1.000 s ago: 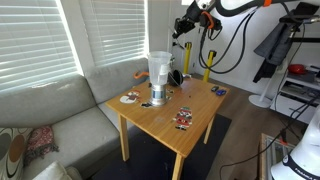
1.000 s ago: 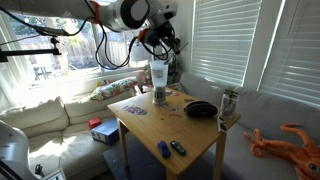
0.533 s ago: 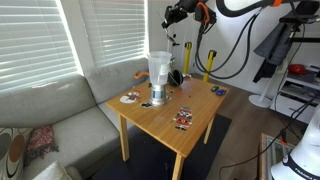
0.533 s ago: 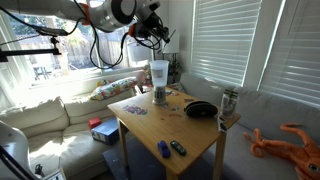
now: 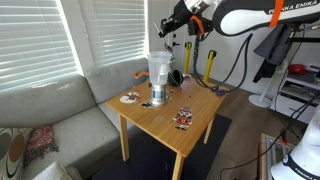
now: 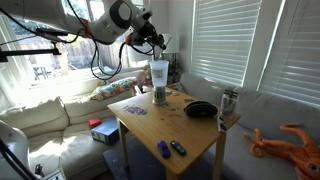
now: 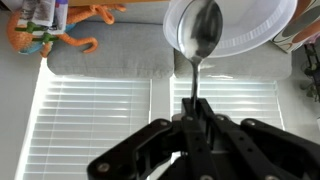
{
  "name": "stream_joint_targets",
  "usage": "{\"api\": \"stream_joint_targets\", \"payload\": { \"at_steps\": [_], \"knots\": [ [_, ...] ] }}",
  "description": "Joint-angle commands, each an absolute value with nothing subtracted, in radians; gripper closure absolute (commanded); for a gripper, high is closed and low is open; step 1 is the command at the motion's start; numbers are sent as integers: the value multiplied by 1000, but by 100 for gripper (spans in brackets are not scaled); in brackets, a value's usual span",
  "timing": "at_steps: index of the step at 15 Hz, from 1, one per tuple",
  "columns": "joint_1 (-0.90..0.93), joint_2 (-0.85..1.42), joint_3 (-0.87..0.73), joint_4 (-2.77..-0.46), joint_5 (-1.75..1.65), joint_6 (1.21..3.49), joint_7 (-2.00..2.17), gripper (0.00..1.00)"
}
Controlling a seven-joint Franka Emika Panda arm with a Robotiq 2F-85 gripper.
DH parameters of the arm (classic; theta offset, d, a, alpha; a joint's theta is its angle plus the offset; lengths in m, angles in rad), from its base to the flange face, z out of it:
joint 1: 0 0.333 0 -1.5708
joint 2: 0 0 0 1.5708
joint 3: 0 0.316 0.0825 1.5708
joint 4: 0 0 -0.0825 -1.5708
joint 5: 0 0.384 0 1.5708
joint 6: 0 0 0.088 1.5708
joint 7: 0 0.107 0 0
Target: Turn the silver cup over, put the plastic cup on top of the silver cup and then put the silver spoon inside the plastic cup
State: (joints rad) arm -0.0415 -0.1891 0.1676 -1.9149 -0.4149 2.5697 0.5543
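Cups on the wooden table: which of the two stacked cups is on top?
The tall translucent whitish plastic tumbler. It stands on the short shiny silver metal cup, which rests directly on the wooden table.

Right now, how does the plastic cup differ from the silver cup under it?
The plastic cup is tall, translucent and whitish; the silver cup is short, shiny metal. The plastic cup flares wide toward its rim; the silver cup looks narrower. The plastic cup sits on top; the silver cup rests on the table. Both stand in one vertical stack, clear of the pincer, which holds the silver spoon.
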Motion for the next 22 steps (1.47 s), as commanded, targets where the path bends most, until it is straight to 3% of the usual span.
{"api": "stream_joint_targets", "payload": {
  "at_steps": [1,9,10,14,15,22],
  "knots": [
    [-72,-184,192,-1950,-535,2628,698,98],
    [-52,-159,180,-1945,-571,2658,814,98],
    [-52,-159,181,-1945,-571,2658,816,91],
    [-52,-156,180,-1945,-571,2658,815,91],
    [-54,-156,181,-1945,-571,2658,827,98],
    [-56,-155,203,-1991,-607,2647,886,98]
  ]
}}
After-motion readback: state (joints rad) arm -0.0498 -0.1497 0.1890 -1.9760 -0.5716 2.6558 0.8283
